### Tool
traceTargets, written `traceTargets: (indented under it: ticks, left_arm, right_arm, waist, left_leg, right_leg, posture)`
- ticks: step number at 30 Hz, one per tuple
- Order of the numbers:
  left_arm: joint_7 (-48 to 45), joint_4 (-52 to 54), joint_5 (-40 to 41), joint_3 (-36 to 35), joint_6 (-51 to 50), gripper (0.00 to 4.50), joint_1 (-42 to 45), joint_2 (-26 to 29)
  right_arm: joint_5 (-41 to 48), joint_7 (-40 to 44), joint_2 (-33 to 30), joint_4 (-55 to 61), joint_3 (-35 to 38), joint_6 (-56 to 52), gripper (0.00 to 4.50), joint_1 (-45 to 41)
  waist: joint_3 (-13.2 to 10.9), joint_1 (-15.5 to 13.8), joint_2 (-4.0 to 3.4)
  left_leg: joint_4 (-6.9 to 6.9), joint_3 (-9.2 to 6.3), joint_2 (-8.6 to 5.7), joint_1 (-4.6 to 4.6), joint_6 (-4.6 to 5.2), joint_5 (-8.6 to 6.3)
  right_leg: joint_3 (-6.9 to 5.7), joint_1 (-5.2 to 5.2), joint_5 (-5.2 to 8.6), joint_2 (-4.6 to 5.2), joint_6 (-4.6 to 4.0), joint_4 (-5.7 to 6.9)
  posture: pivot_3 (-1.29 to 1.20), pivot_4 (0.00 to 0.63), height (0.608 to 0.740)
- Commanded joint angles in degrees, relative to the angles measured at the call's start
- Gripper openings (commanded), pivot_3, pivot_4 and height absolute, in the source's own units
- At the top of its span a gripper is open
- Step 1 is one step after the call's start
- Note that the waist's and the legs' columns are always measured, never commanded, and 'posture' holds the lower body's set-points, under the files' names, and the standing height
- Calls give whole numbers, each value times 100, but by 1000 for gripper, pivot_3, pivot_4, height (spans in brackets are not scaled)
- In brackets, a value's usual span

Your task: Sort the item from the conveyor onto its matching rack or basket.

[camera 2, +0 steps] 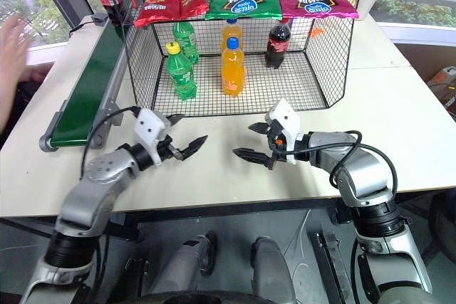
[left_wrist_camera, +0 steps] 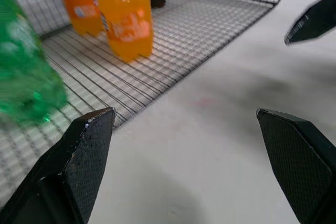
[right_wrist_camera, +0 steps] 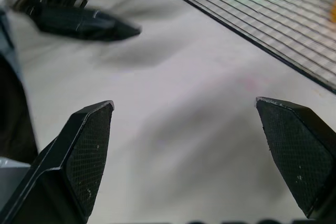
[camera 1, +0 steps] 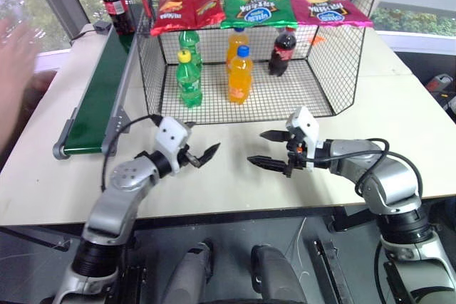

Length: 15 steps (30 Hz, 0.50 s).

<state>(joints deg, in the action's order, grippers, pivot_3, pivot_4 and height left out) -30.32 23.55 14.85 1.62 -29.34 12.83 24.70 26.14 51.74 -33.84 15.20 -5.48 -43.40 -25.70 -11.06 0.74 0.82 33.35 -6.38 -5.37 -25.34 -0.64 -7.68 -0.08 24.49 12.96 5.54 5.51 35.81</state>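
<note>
A small cola bottle (camera 1: 114, 1) with a red cap stands at the far end of the green conveyor (camera 1: 100, 97), up in the upper left of the head view. It is upright and nothing touches it. A person's hand (camera 1: 16, 55) shows blurred at the left edge, near the belt but apart from it.

The black wire basket (camera 1: 342, 69) sits in the upper middle of the picture, just beside the belt. Inside it the drinks stand in rows by kind: two green soda bottles (camera 1: 188, 76) on the left, two orange soda bottles (camera 1: 239, 72) in the middle, and one cola bottle (camera 1: 283, 51) on the right. So the free spot in front of that cola looks like the place meant for the one on the belt. Three chip bags (camera 1: 258, 3) hang on the rail above the basket.

The left gripper (camera 1: 201, 156) and the right gripper (camera 1: 274, 149) float low over the white table (camera 1: 399, 119) in the middle of the picture, tips pointing at each other. Both have their jaws spread wide, with nothing between them. Both arms are already moving.

The bottle is well apart from both grippers. The left gripper is on the belt's side, so it looks like the better one to reach for it.
</note>
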Motion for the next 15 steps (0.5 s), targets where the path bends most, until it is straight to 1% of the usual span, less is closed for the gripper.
traceTargets:
  ticks: [1, 3, 5, 8, 12, 15]
  left_arm:
    - [-6, 746, 406, -577, -374, 4500, -175, 238]
    - [16, 1053, 770, -1087, -692, 4500, -332, 377]
    - [116, 1125, 1028, -1607, -915, 4500, -491, 464]
    - [302, 1060, 1033, -2101, -988, 4500, -698, 596]
    - [878, 692, 973, -2978, -856, 4500, -721, 507]
    - [1111, 523, 1066, -3325, -836, 4500, -698, 440]
  right_arm:
    - [233, 78, -12, 470, 26, -30, 4465, -278]
    - [248, 116, 0, 573, -26, 53, 4465, -385]
    - [312, 28, 131, 653, -62, 26, 4465, -549]
    - [343, -93, 334, 665, -121, 45, 4465, -756]
    - [358, -96, 530, 571, -184, 104, 4465, -947]
    - [351, -34, 548, 510, -218, 149, 4465, -958]
  waist:
    - [0, 7, 0]
    - [0, 2, 0]
    - [0, 5, -1]
    - [0, -9, 0]
    - [1, -22, 1]
    - [1, -23, 1]
  left_leg:
    - [-1, 0, 0, 0, 0, 0]
    - [-4, 0, 1, 1, 0, 0]
    - [-4, -1, 2, 0, 0, 0]
    - [-5, -2, 4, 0, 0, 0]
    - [-5, -3, 3, -1, -1, 0]
    - [-7, -3, 3, -1, -1, -1]
  right_leg:
    - [0, 1, 0, 0, 0, 0]
    - [0, 1, 0, 0, 0, -2]
    - [0, 2, 1, -1, 0, -3]
    - [-2, 2, 6, -1, 7, -4]
    - [-2, -1, 0, -1, -2, -13]
    - [-3, -2, 0, -1, -2, -20]
  posture:
    - [0, 150, 738]
    - [0, 150, 738]
    - [0, 150, 738]
    - [0, 150, 738]
    - [0, 150, 738]
    - [0, 150, 738]
